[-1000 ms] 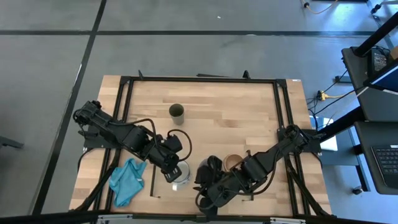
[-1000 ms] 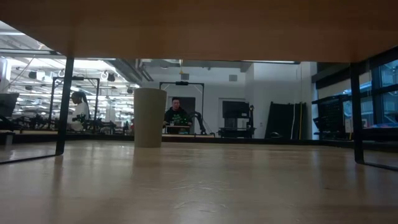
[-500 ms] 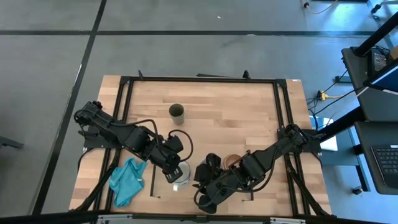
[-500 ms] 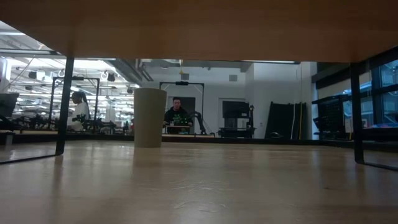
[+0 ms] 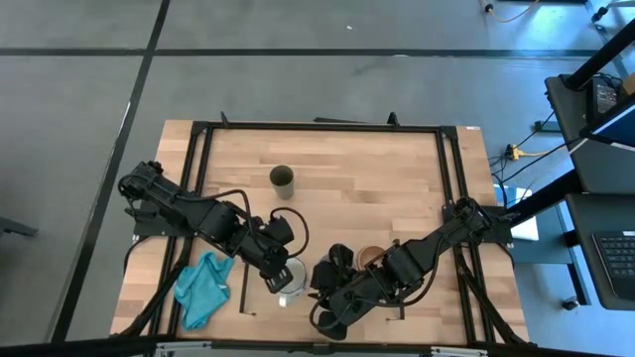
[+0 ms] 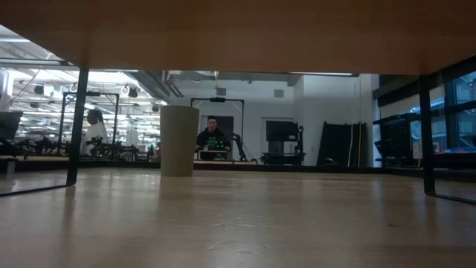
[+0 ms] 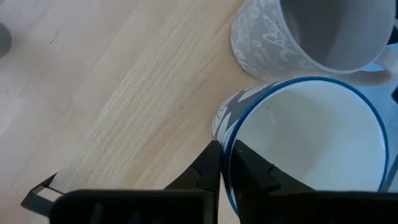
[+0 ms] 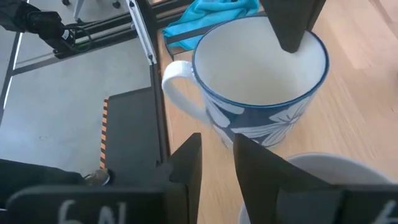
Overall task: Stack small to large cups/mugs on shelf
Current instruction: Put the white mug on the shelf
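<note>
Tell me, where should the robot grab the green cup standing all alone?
By its wall near the rim, coming down from above. The green cup stands upright, mouth open, with no handle, and nothing stands close to it, so one finger can probably go inside and one outside. The left gripper holds the blue-and-white mug that way, next to the right gripper.

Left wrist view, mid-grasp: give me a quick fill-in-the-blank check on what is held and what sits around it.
1. The left gripper has its jaws clamped, one inside and one outside, on the ___ of the blue-and-white mug.
2. The patterned mug right beside it is ___ in colour.
3. In the right wrist view, the cloth lying beyond the blue-and-white mug is ___ in colour.

Missing words: rim; grey; teal.
</note>
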